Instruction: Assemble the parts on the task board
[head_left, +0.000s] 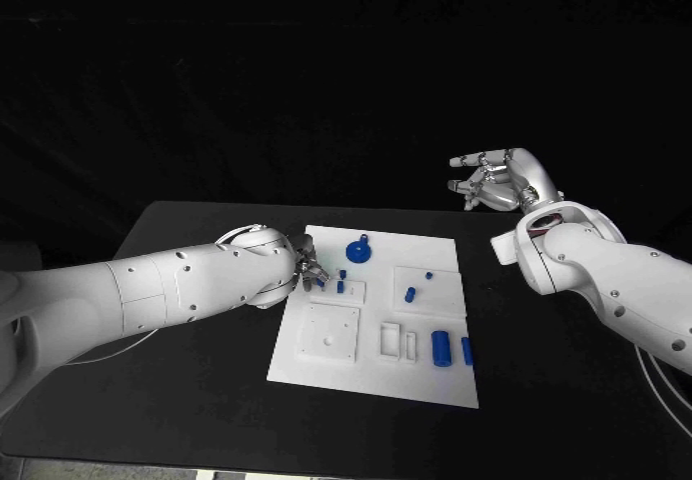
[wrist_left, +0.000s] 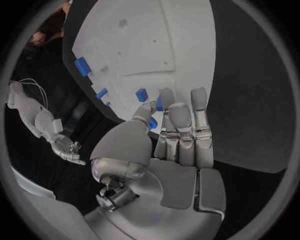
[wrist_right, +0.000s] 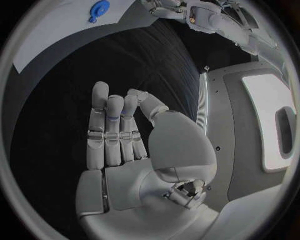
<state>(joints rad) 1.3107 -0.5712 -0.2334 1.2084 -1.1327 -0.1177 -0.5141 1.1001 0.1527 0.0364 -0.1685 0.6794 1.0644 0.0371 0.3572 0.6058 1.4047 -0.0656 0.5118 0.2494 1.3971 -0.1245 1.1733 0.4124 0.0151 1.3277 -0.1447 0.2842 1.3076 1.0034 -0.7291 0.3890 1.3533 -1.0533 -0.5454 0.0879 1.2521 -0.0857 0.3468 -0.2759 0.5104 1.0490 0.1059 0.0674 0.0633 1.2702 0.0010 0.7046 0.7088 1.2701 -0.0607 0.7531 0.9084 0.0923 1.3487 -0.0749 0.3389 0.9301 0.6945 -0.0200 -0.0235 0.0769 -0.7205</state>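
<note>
Board: your white rectangular task board (head_left: 378, 360) lies in the middle of the black bench (head_left: 188, 400), its long side running away from you.
Parts: a round blue knob-shaped piece (head_left: 358, 248) sits near the far edge; a small blue peg (head_left: 411, 294) and a smaller blue stub (head_left: 430, 273) stand right of centre; two blue cylinders (head_left: 441, 348) lie side by side near the right edge, long axes pointing away from you.
Left hand: your left hand (head_left: 309, 272) is at the board's left edge, fingertips over a small blue piece (head_left: 342, 286) by the raised square block.
Left hold: in the left wrist view the fingers (wrist_left: 181, 125) are drawn together around a blue bit (wrist_left: 152, 123); I judge it pinched, though the contact itself is partly hidden.
Right hand: your right hand (head_left: 498, 180) hangs high beyond the bench's far right corner, well apart from the board, fingers loosely curled with thumb and fingertips close, nothing in them (wrist_right: 125, 135).
Key relation: the piece lies directly under the left fingertips, upright, so the left hand is far the nearer; the seat in the block is just beside it, toward the board's centre.
Next move: probably you press or settle that piece straight down; keep it upright, as a tilt could jam it.
</note>
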